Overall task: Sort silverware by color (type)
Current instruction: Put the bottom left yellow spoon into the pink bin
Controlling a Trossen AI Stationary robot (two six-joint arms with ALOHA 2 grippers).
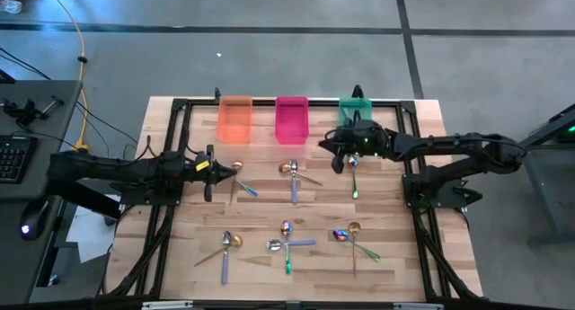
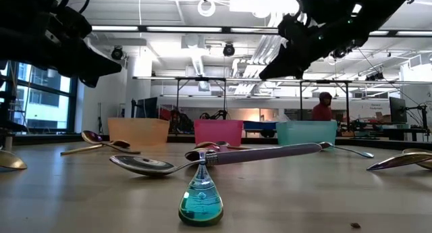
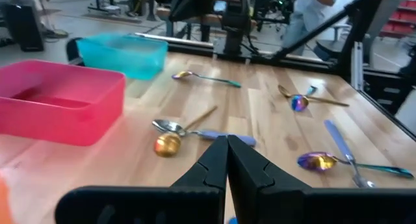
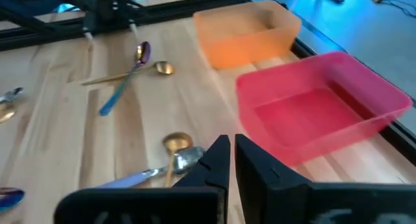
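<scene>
Spoons lay all over the wooden table (image 1: 180,247). Nearest the front edge were a purple-handled spoon (image 1: 225,256), a green-handled spoon (image 1: 287,247) crossed with a silver one, and a gold spoon (image 1: 354,243) beside a rainbow one. Farther back, a gold spoon and a silver spoon (image 1: 293,180) lay crossed in the middle. The left gripper (image 1: 216,169) was closed tight with nothing in it, near another pair of spoons. The right gripper (image 1: 340,153) was closed and empty too, close to the green bin (image 1: 356,108). At the back stood the orange bin (image 1: 235,119) and pink bin (image 1: 291,118).
</scene>
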